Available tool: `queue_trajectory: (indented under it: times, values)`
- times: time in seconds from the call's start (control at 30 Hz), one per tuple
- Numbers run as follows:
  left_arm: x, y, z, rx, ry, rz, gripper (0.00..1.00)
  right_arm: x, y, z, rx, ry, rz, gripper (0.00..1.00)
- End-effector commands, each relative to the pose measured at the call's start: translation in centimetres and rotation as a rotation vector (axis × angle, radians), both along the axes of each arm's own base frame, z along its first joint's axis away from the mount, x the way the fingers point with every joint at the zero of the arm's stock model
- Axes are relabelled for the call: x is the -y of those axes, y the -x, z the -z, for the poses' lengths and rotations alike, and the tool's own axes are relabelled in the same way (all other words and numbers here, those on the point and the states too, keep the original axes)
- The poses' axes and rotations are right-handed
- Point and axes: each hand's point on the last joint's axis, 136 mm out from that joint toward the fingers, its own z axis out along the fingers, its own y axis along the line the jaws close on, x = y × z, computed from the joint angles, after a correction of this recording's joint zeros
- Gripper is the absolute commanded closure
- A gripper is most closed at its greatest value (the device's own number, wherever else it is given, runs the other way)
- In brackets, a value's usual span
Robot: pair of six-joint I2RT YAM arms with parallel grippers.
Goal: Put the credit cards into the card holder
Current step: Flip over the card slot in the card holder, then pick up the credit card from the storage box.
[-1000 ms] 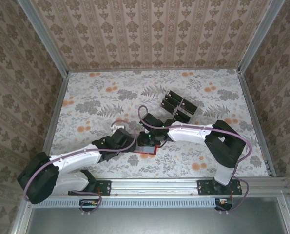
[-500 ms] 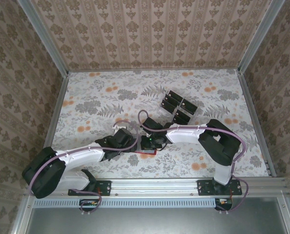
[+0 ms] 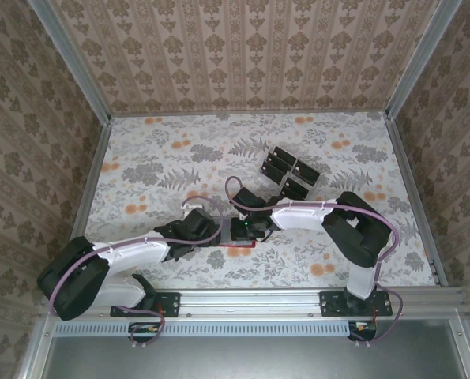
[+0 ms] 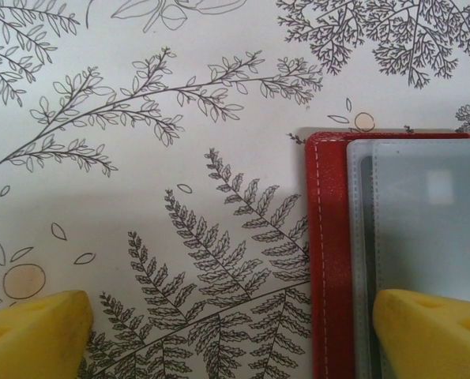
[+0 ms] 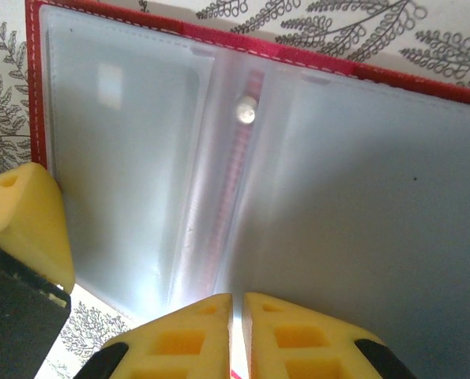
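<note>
The card holder lies open on the table, red cover down and grey clear sleeves up. Its red edge peeks out under the two wrists. My right gripper is shut, with a thin edge of a clear sleeve pinched between its fingertips near the fold. My left gripper stands wide open across the holder's left red edge. One of its fingers rests over the sleeve and the other over the bare table. The credit cards, black with pale strips, stand grouped at the back right, away from both grippers.
The cards sit in a small clear rack on the floral tablecloth. Wallpapered walls close in the table on the left, back and right. A metal rail with both arm bases runs along the near edge.
My right gripper's jaws have come together on the sleeve. Both arms have shifted slightly, the right wrist a little to the right over the holder. The cards have not moved.
</note>
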Motion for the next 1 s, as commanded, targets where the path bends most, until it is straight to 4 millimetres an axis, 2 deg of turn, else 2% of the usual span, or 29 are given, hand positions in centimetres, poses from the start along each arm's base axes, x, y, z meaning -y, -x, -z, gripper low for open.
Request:
queue_trajectory:
  times: [0.0,0.07,0.17,0.27,0.37,0.47,0.6,0.67,0.77,0.97]
  values:
    - [-1.3,0.6,1.1,-0.028,-0.049,-0.021,0.00,2.8,0.2,1.8,-0.023,0.125,0.021,0.84]
    - [-1.2,0.5,0.8,-0.024,-0.044,-0.018,0.00,2.3,0.1,1.2,-0.016,0.096,0.009,0.84]
    - [-0.8,0.2,0.1,-0.013,-0.030,-0.014,0.00,1.0,-0.4,-0.9,0.016,0.031,-0.013,0.82]
    - [-0.4,-0.1,-0.8,0.000,-0.011,-0.008,0.00,-0.1,-1.4,-4.8,0.084,-0.054,-0.033,0.79]
    - [0.0,-0.5,-2.0,0.018,0.010,-0.006,0.00,0.2,-2.8,-8.8,0.154,-0.096,-0.034,0.72]
    - [0.1,-0.8,-3.4,0.040,0.027,-0.006,0.00,2.6,-4.4,-11.5,0.214,-0.074,-0.025,0.62]
    - [0.0,-1.4,-5.3,0.071,0.036,-0.013,0.00,7.4,-6.7,-12.4,0.265,0.052,-0.022,0.55]
    - [-0.4,-1.8,-6.3,0.088,0.037,-0.028,0.00,10.1,-7.8,-12.4,0.299,0.162,-0.036,0.54]
    - [-1.1,-2.4,-7.8,0.122,0.025,-0.051,0.00,13.2,-9.2,-12.1,0.336,0.285,-0.065,0.53]
    - [-2.5,-3.4,-9.9,0.182,0.038,-0.108,0.00,16.7,-10.5,-10.2,0.326,0.465,-0.098,0.53]
